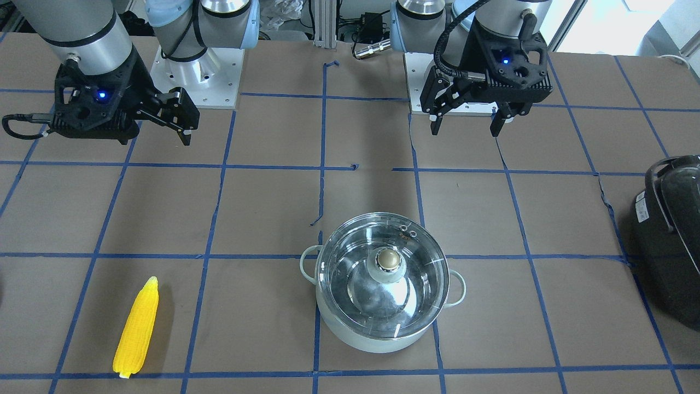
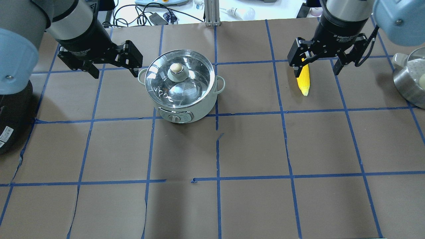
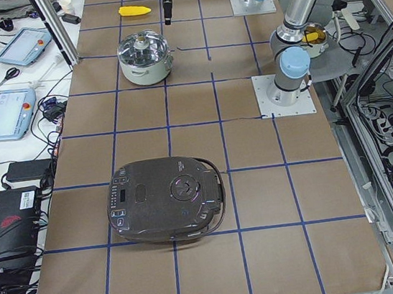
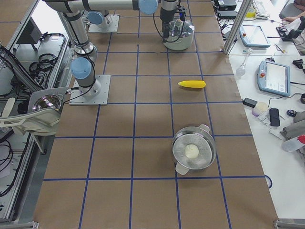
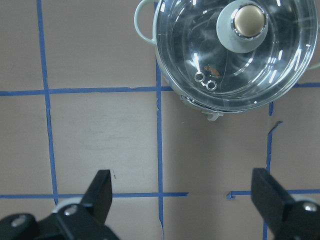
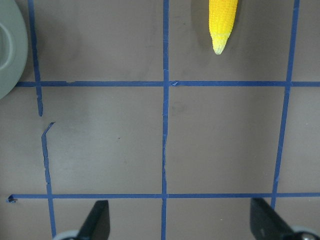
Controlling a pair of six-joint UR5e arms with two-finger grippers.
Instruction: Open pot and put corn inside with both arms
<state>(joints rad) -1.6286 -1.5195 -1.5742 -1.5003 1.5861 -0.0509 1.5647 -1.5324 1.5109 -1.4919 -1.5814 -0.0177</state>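
Note:
The pale mint pot (image 2: 181,86) stands on the table with its glass lid (image 2: 179,78) on and the brass-coloured knob (image 2: 176,68) on top. It also shows in the front view (image 1: 383,290) and the left wrist view (image 5: 235,50). My left gripper (image 2: 115,74) is open and empty, in the air just left of the pot, and shows in the front view too (image 1: 465,131). The yellow corn (image 2: 304,78) lies flat on the table. My right gripper (image 2: 316,69) is open and empty above it; its wrist view shows the corn's tip (image 6: 222,25).
A black rounded appliance (image 2: 10,116) sits at the table's left end (image 1: 672,241). A steel pot without a lid (image 2: 410,79) stands at the right end. Blue tape lines grid the brown table (image 2: 252,146).

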